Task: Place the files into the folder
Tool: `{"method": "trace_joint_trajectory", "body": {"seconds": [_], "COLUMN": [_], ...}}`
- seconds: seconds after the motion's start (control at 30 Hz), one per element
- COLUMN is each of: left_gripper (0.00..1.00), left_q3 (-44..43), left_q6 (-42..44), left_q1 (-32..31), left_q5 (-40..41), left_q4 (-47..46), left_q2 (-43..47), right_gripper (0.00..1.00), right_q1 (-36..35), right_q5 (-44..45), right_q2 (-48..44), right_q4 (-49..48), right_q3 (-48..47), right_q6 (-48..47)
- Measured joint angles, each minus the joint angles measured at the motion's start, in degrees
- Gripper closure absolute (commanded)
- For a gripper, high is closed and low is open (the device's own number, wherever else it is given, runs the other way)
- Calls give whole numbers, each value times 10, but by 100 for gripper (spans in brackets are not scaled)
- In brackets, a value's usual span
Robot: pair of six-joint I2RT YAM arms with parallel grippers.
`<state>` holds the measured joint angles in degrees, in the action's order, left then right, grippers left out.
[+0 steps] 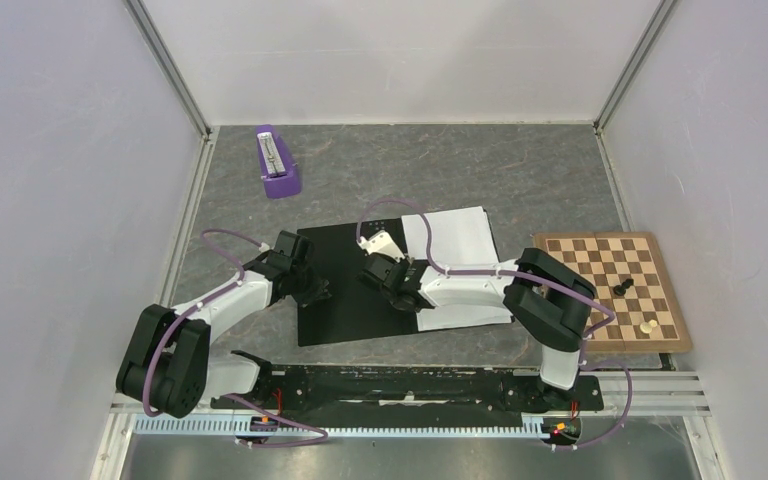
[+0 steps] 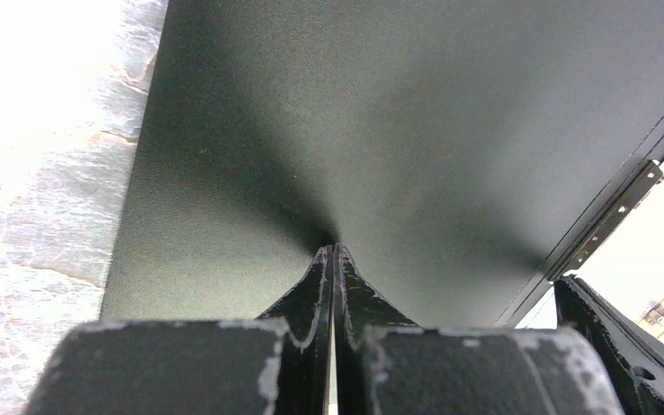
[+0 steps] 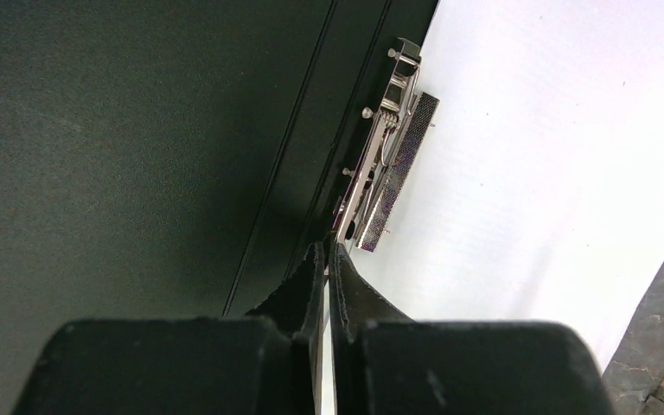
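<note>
The folder (image 1: 345, 310) lies open on the table with its black inside up. The white files (image 1: 460, 240) lie flat on its right half, beside the metal spine clip (image 3: 385, 173). My left gripper (image 1: 312, 290) is shut and empty, its tips (image 2: 335, 249) down on the bare black left half (image 2: 398, 112). My right gripper (image 1: 388, 285) is shut, its tips (image 3: 328, 246) at the near end of the clip, on the spine between the black half (image 3: 138, 130) and the files (image 3: 527, 173). The clip (image 2: 614, 216) also shows in the left wrist view.
A purple stapler-like object (image 1: 278, 162) stands at the back left. A wooden chessboard (image 1: 600, 270) with a few pieces lies at the right edge. White walls close in the table on three sides.
</note>
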<state>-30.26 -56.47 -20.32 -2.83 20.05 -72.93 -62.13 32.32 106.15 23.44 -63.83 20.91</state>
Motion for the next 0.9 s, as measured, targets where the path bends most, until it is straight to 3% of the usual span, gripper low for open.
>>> {"method": "trace_joint_trajectory", "body": {"seconds": [0.9], "left_gripper": [98], "left_q3": [0], "left_q6": [0], "left_q1": [-6], "left_q5": [5], "left_q4": [-3], "left_q2": [0], "right_gripper": [100], "right_q1": [-2], "right_q5": [-26], "right_q2": [26], "right_q4": [14], "right_q3": [-20], "right_q6": [-79]}}
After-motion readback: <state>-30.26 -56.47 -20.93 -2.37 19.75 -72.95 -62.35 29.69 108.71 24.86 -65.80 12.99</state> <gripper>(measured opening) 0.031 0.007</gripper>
